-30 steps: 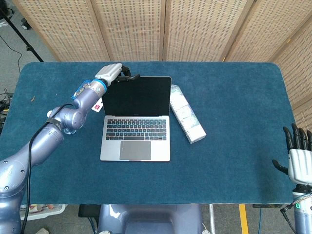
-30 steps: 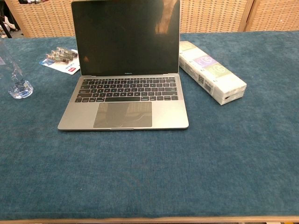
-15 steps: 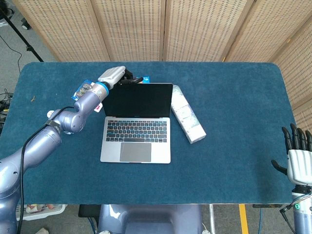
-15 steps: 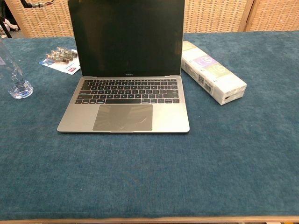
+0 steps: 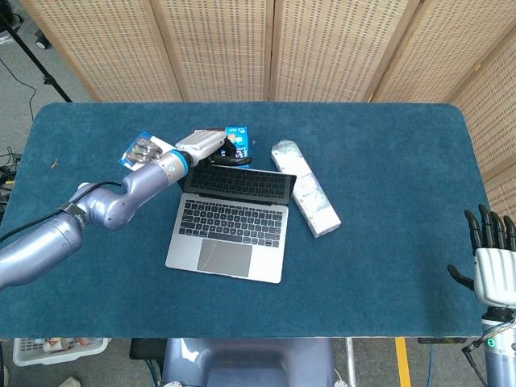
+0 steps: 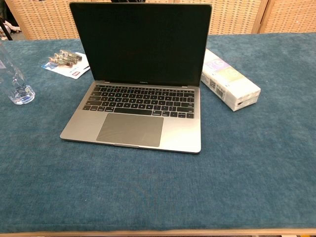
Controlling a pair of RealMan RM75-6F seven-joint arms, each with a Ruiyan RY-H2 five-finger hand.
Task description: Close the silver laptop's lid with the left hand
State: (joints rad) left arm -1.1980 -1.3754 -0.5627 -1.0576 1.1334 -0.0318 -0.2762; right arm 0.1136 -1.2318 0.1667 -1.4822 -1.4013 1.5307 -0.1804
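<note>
The silver laptop (image 5: 228, 228) lies on the blue table, slightly turned, with its lid (image 5: 238, 184) tipped forward over the keyboard. My left hand (image 5: 211, 148) is at the lid's far left top corner, its dark fingers (image 5: 230, 155) touching the lid's top edge from behind. In the chest view the dark screen (image 6: 140, 42) still stands steeply above the keyboard (image 6: 140, 98) and hides the left hand. My right hand (image 5: 492, 251) hangs off the table's right edge, fingers spread, holding nothing.
A long white box (image 5: 307, 188) lies just right of the laptop, also in the chest view (image 6: 230, 80). A blue packet (image 5: 238, 135) sits behind the lid. A battery card (image 5: 140, 151) is on the left. A clear bottle (image 6: 15, 79) stands at the left.
The lid has tipped forward toward the keyboard as my left hand pushed its top edge nearer and rightward. The laptop has turned slightly. The blue packet behind it has come into sight.
</note>
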